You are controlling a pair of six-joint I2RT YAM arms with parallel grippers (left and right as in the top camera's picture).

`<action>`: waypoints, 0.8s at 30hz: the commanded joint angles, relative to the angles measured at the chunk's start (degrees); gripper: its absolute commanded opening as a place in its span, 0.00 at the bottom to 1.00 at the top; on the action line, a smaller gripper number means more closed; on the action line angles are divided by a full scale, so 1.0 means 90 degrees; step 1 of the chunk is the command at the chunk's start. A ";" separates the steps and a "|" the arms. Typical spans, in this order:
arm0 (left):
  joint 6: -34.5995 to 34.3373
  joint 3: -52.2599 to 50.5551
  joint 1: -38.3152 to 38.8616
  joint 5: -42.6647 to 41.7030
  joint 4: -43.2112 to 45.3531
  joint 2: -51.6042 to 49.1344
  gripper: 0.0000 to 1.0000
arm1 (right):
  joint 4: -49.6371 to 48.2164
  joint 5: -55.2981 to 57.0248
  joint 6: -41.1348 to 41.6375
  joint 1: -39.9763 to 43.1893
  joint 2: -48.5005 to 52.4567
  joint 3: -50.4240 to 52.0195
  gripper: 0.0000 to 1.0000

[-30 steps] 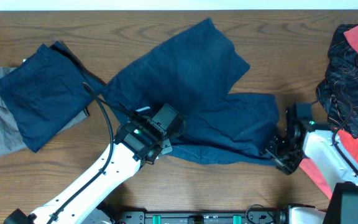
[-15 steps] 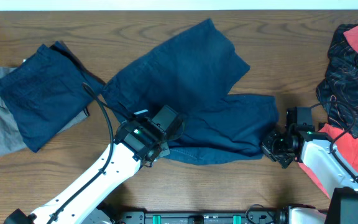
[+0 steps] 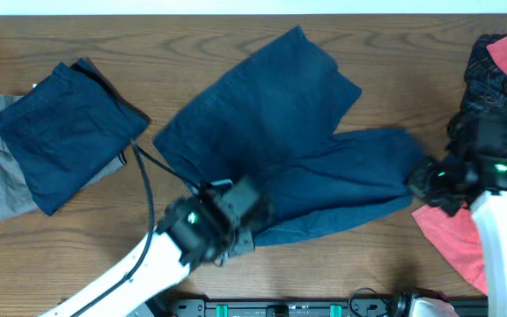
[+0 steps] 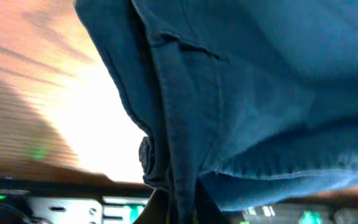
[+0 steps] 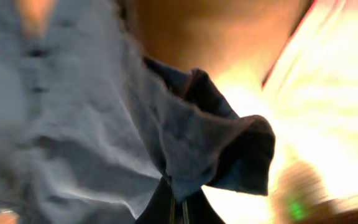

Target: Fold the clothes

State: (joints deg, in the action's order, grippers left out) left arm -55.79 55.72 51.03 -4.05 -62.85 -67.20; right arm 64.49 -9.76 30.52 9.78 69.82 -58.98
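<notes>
Two white robot arms work over a brown wooden table, seen from above. Spread across the middle lies a large pair of navy shorts, one leg reaching toward 1 o'clock and the other stretching toward 3 o'clock. The left gripper sits at the shorts' 6 o'clock edge, where the fabric bunches under it. The right gripper is at the 3 o'clock tip of the long leg, blurred in this view.

From the left wrist camera, the left gripper has its jaws closed on a hemmed fold of the navy shorts, which hangs across most of the frame above the wood. From the right wrist camera, the right gripper likewise pinches a corner of the navy shorts, the cloth curling over just above the fingers; this picture is blurred.

At the table's 9 o'clock side a folded navy garment rests on top of a grey garment. At 3 o'clock a coral-red garment lies heaped with a black red-patterned garment, partly under the right arm
</notes>
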 commanded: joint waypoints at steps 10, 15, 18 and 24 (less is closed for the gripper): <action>-0.2164 -0.0010 0.0952 0.1523 0.0622 0.0651 0.06 | -0.0097 0.0209 -0.1494 -0.0284 0.0248 -0.2021 0.01; -0.2382 -0.0012 -0.0124 0.1702 0.1173 0.0646 0.06 | -0.0702 0.0204 -0.1491 -0.0828 0.1047 -0.2232 0.01; -0.2297 -0.0012 -0.0971 0.1700 0.1430 0.0600 0.06 | -0.1154 0.0204 -0.1491 -0.1073 0.1530 -0.2288 0.01; -0.1530 -0.0012 -0.2599 0.1683 0.1872 0.0153 0.06 | -0.1940 0.0209 -0.1494 -0.1540 0.2477 -0.2630 0.01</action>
State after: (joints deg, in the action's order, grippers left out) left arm -73.32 55.70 32.16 8.60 -46.37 -63.99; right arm 48.38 -8.64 18.15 -2.50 89.89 -79.64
